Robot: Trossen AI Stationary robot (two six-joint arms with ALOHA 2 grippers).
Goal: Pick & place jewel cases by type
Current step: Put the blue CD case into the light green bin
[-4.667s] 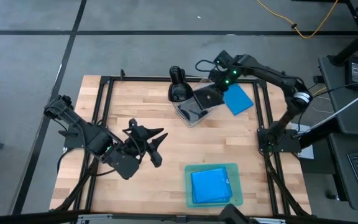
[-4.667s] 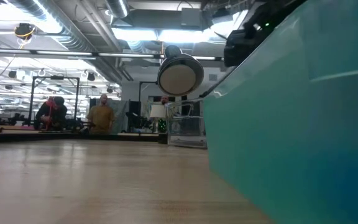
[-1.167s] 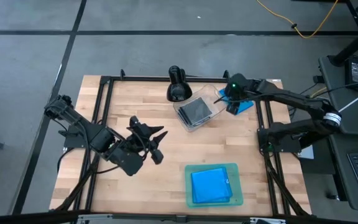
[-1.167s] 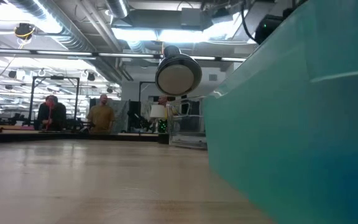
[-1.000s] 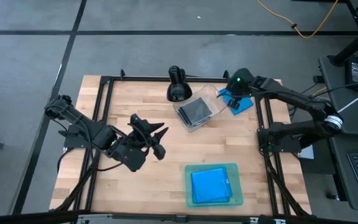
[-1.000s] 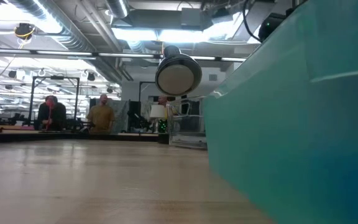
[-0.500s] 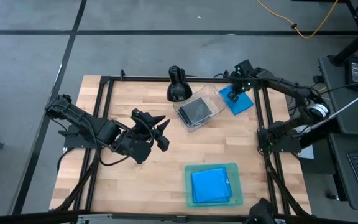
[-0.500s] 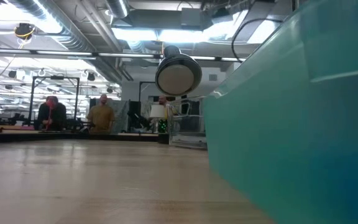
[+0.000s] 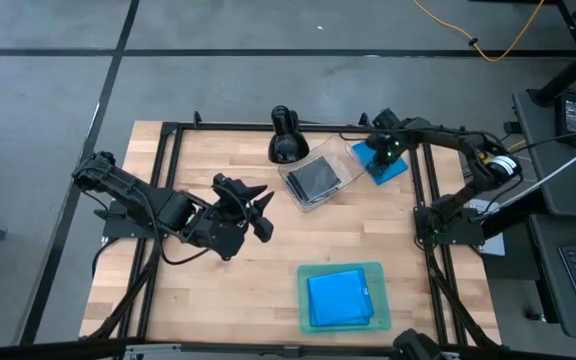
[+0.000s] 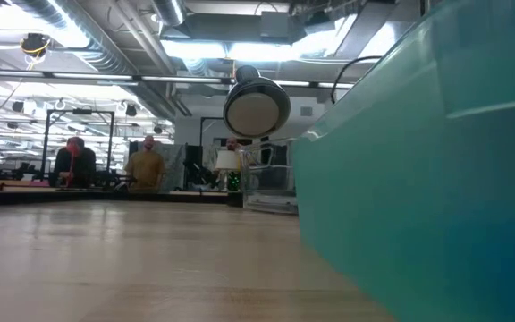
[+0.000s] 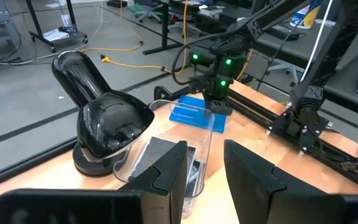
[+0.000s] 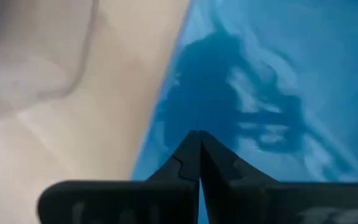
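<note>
One bright blue jewel case (image 9: 382,162) lies flat at the far right corner of the wooden surface (image 9: 168,300), just beside the clear plastic tub (image 9: 315,178) and close to the black frame rail (image 9: 428,180) along the right edge. It is a thin glossy rectangle; the right wrist view shows its blue face (image 12: 278,74) with reflections and one long edge against bare wood. More blue cases are stacked in the translucent teal tray (image 9: 380,310) at the near edge; their count cannot be told from above. Dark squarish cases (image 9: 317,176) lie inside the tub, number unclear.

The right end effector (image 9: 380,152) sits directly over the blue case at the corner, fingers pressed together with no gap, tips (image 12: 194,152) at or just above the case face; contact cannot be confirmed, and nothing sits between the fingers.

The left end effector (image 9: 258,207) hangs over the surface's middle, fingers (image 11: 166,171) partly spread and holding nothing, pointing toward the tub and the black desk lamp (image 9: 285,135).

Open wood lies to the left and between tub and tray. The corner case has the rail on one side and the tub on the other.

In the low view the tray wall (image 10: 418,161) fills the right half and hides the corner case; people (image 10: 146,165) show far off in the room
</note>
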